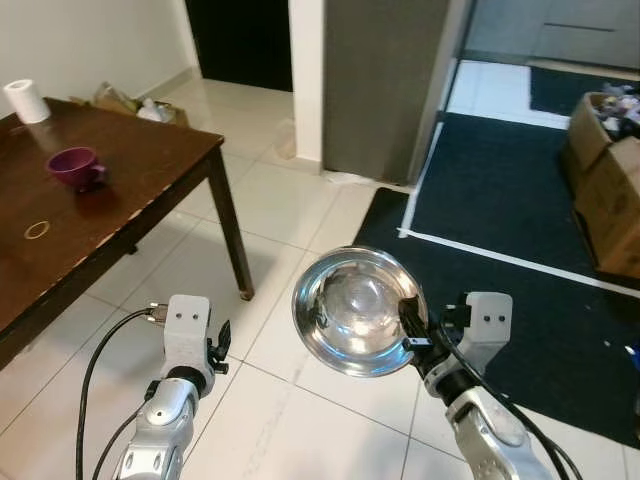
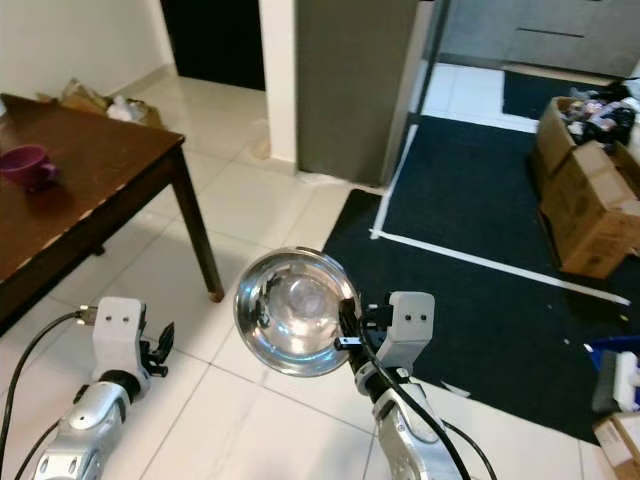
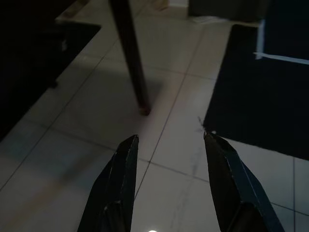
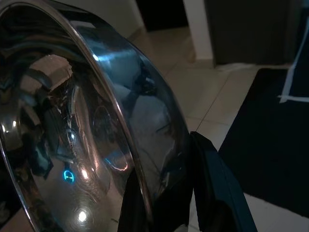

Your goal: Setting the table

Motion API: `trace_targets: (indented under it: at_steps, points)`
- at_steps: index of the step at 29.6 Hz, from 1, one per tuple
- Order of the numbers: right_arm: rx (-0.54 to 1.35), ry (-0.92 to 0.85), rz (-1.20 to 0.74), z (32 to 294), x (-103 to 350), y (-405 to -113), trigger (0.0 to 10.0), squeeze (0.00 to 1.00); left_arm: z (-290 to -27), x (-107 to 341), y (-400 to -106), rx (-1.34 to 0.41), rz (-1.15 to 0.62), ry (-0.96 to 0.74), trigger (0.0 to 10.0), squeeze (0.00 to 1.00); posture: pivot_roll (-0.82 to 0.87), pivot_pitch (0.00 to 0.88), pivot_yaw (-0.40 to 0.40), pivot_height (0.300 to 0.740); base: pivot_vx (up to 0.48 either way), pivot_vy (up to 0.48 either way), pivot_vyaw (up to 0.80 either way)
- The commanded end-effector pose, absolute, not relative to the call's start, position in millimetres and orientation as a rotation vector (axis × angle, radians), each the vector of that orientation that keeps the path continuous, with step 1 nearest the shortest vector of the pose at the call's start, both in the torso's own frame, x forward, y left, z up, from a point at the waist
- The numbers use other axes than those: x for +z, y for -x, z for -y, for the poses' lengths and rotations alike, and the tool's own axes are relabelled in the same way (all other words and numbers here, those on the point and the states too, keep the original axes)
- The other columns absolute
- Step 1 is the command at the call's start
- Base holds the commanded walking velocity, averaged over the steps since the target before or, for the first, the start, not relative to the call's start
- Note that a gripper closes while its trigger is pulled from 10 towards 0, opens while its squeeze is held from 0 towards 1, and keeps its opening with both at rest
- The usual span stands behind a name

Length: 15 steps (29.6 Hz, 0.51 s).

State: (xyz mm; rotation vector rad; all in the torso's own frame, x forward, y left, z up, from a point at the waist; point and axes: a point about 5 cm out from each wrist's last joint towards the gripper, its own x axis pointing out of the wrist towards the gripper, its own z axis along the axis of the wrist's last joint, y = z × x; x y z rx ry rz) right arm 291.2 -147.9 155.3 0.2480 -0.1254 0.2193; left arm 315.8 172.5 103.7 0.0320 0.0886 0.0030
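The shiny round steel bowl (image 1: 355, 310) is pinched at its thin, slippery rim by the right gripper (image 1: 410, 335). The left gripper (image 3: 169, 159) is spread apart, holding nothing.

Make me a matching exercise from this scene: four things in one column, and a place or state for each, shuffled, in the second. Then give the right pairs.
Things:
1. steel bowl
2. purple cup
3. paper roll
4. left gripper

Places or states:
A. stands at the far corner of the dark wooden table
B. open and holding nothing, above the tiled floor
C. pinched by its rim in the right gripper, tipped on edge
D. sits on the tabletop, nearer than the roll

Pairs: 1-C, 2-D, 3-A, 4-B
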Motion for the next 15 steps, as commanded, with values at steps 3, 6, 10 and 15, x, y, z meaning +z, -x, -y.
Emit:
trace_targets:
  at_steps: [3,6,10,15]
  points:
    - [0.191,-0.276,0.142,153.5,156.0,-288.4,10.0,0.00,-170.9,103.1,-313.6,-0.014,-0.071,-0.063,10.0,0.00,-0.02,0.100,0.108,0.740,0.304,0.000,0.00]
    - [0.190,-0.271,0.139,153.3,155.3,-288.6,10.0,0.00,-170.3,103.5,-313.6,-0.016,-0.067,-0.066,10.0,0.00,-0.02,0.099,0.109,0.740,0.440,0.000,0.00]
    - [0.193,-0.271,0.139,152.3,155.0,-288.3,10.0,0.00,-169.8,104.0,-313.5,-0.020,-0.062,-0.067,10.0,0.00,-0.02,0.099,0.109,0.740,0.464,0.000,0.00]
    - [0.194,-0.270,0.138,151.7,154.7,-288.2,10.0,0.00,-169.7,104.0,-313.4,-0.022,-0.061,-0.067,10.0,0.00,-0.02,0.099,0.110,0.740,0.469,0.000,0.00]
